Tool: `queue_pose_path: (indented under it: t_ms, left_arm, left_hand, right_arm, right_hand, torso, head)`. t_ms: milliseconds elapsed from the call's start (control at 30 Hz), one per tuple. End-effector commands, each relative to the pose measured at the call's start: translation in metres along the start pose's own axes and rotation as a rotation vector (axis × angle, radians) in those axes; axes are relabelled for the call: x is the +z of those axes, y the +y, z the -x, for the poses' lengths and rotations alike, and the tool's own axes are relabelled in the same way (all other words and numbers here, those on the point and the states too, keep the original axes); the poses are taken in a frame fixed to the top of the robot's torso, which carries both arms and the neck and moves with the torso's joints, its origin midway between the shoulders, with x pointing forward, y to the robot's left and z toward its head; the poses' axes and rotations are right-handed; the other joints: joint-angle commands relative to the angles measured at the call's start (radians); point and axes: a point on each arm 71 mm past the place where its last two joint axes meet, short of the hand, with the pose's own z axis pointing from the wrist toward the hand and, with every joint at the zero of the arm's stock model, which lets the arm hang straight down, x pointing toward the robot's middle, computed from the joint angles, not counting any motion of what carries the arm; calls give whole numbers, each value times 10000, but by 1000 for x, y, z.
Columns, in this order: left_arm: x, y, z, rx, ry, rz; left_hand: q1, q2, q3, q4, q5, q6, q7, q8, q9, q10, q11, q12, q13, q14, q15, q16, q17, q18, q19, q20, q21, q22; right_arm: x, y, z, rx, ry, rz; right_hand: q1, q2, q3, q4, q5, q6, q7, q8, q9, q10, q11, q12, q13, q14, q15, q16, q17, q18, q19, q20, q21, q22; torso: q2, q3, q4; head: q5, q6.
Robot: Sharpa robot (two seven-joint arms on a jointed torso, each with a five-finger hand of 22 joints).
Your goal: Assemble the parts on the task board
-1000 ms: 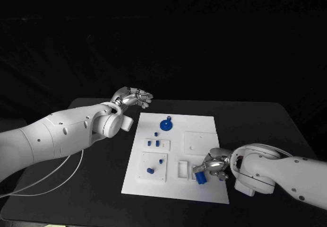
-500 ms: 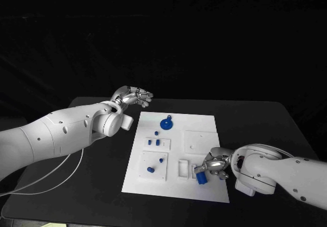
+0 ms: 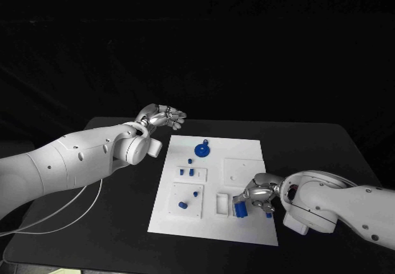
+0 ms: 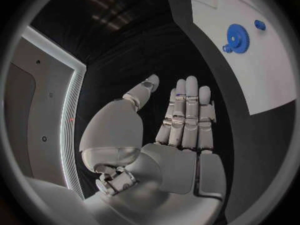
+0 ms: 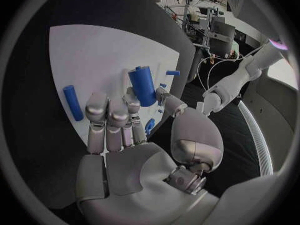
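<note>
The right robot hand [image 3: 257, 200] hangs low over the near right corner of the white rectangular task board [image 3: 247, 142], which lies in the middle of the black bench [image 3: 329, 142]. It pinches a blue cylindrical peg [image 5: 143, 85] between thumb and fingertips, the other fingers loosely extended. From the head view the peg [image 3: 240, 210] is held on its side just beside a narrow raised white slot block [image 3: 221, 204] on the board's near edge, probably so it can be lined up with a socket there; whether it already touches the board cannot be told. A second blue cylindrical peg [image 5: 72, 102] lies flat on the board, close to this hand's fingers.

The left robot hand [image 3: 161, 117] holds nothing. It hovers off the board's far left corner, fingers straight and side by side in the wrist view, seemingly parked clear so the other arm can work.

Other parts wait across the board: a blue toothed gear wheel [image 3: 201, 150] toward the far edge and a few small blue pieces [image 3: 188, 169] near the middle. The assembly looks far from complete.
</note>
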Motion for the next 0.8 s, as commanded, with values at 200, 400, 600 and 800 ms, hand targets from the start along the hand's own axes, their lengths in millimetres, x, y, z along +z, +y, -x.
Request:
queue_pose_path:
  t_ms: [200,400,600,800]
  left_arm:
    - [0,-1,-2,-88,83,-84]
    - [1,-2,-3,-93,95,-91]
    - [1,-2,-4,-143,108,-101]
    - [1,-2,-3,-139,97,-88]
  left_hand:
    - [4,53,-33,-54,27,22,-32,6,-13,63,-14,-42,-15,74,-26,-66,22,179,70,-15,-46,16]
    - [2,50,-38,-55,29,23,-32,6,-13,66,-14,-44,-15,76,-26,-69,28,178,71,-15,-49,18]
    - [-160,7,-205,10,-514,20,-28,-2,-32,86,-13,-87,-32,90,-27,-139,125,173,85,-16,-112,43]
    - [-196,-41,-296,-21,-536,19,-29,-3,-37,88,-10,-104,-39,87,-24,-166,158,172,85,-15,-134,55]
  right_arm:
    - [6,6,-1,490,56,-128]
    - [14,15,-7,719,593,-256]
    - [21,20,-8,659,574,-295]
    - [26,23,-11,626,656,-303]
  right_hand:
    - [-57,-177,27,-5,26,513,207,-68,-22,35,-34,-42,7,29,-74,70,-6,973,30,48,58,152]
    - [-123,-156,29,50,25,530,199,-76,-36,47,-43,-66,3,31,-84,80,-1,973,43,36,65,147]
    - [-133,-133,34,57,26,527,199,-83,-41,49,-43,-72,4,29,-85,81,-1,973,43,33,67,147]
    - [-145,-118,33,58,26,526,200,-87,-45,49,-43,-76,4,27,-86,82,0,973,44,30,70,148]
  torso:
    - [4,-8,-1]
    - [9,-16,8]
    - [18,-1,12]
    - [15,0,2]
  head:
    - [39,-6]
    - [68,39]
    - [123,16]
    - [173,-43]
